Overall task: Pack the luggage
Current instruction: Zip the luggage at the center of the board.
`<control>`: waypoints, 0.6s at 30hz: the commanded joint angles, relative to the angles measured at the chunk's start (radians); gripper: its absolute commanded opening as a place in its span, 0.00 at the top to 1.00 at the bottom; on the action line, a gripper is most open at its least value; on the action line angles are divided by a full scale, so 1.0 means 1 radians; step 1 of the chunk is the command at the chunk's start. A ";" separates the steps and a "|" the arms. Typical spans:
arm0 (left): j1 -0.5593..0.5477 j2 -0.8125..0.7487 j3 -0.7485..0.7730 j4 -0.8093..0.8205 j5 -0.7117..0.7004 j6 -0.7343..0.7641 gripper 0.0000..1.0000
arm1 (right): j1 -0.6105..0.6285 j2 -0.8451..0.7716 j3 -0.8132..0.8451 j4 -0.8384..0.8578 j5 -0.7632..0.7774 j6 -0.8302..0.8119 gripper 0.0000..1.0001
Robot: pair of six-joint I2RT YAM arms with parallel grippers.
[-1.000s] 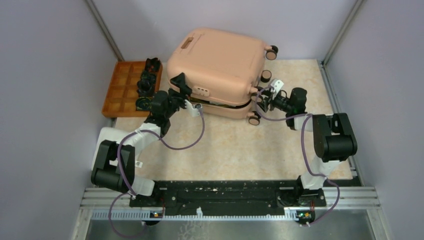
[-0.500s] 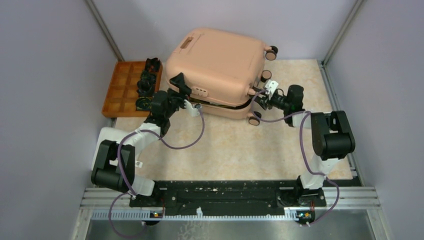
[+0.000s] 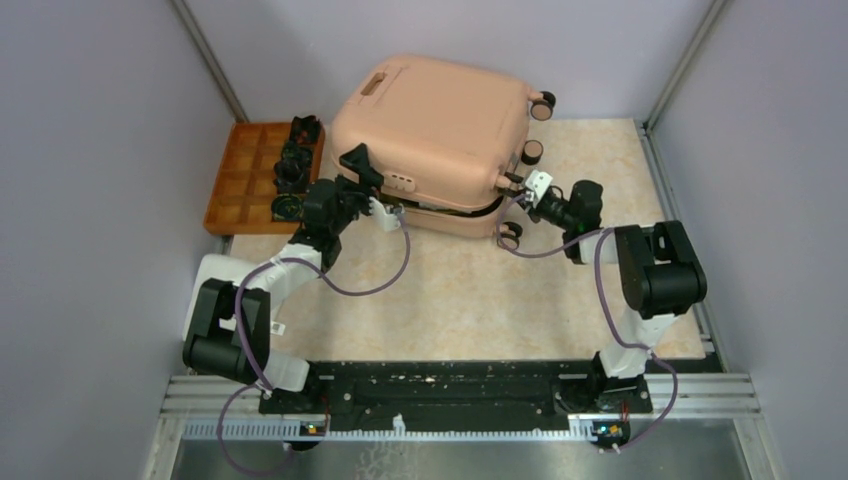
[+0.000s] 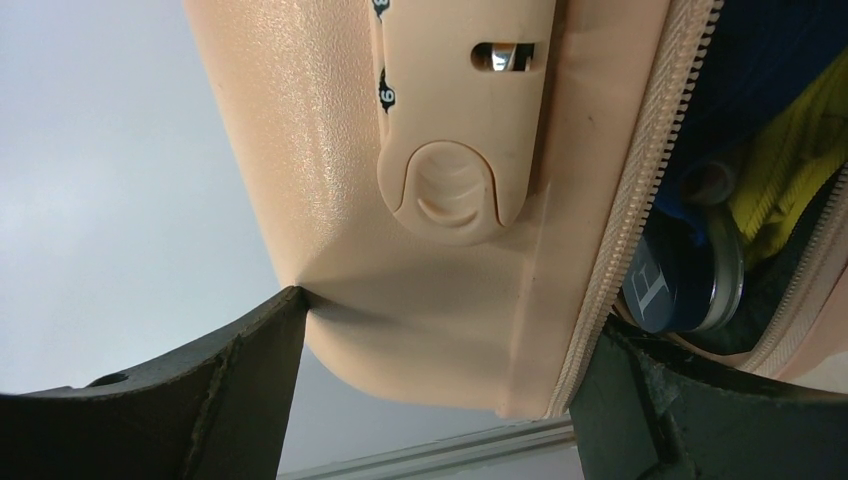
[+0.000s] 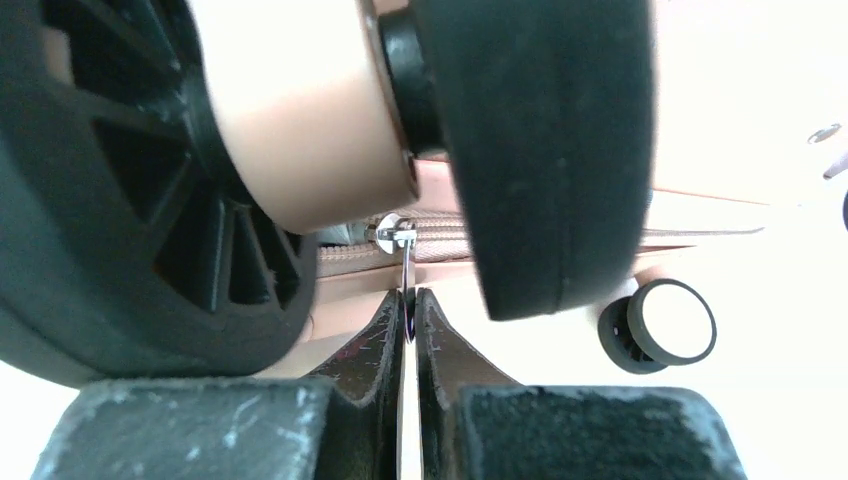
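The peach-pink luggage (image 3: pixel 430 130) lies flat at the back of the table, its lid down with a narrow gap at the front. My left gripper (image 3: pixel 372 188) straddles the lid's front-left rim beside the lock (image 4: pixel 455 180); both fingers press against the shell (image 4: pixel 400 300), jaws spread wide. Through the gap I see yellow cloth (image 4: pixel 790 170) and a dark blue round thing (image 4: pixel 665 290). My right gripper (image 3: pixel 528 185) is at the right side between the wheels, shut on the thin metal zipper pull (image 5: pixel 405 262) just below a black-and-pink wheel (image 5: pixel 290 120).
An orange compartmented tray (image 3: pixel 240 175) stands left of the luggage with black objects (image 3: pixel 292 165) in its right column. Suitcase wheels (image 3: pixel 543 103) stick out on the right side, one (image 5: pixel 665 325) resting near my right fingers. Grey walls close in on both sides.
My right gripper has closed on the zipper pull. The left arm and the luggage have not moved.
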 commanded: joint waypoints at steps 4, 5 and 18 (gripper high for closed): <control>-0.041 0.030 0.126 -0.092 0.017 -0.170 0.38 | 0.068 -0.037 -0.117 0.305 0.099 0.013 1.00; -0.043 0.033 0.138 -0.109 0.013 -0.180 0.39 | 0.071 -0.047 -0.136 0.324 0.120 0.008 1.00; -0.085 0.009 0.127 -0.156 0.005 -0.178 0.42 | 0.112 -0.140 -0.247 0.396 0.242 -0.025 1.00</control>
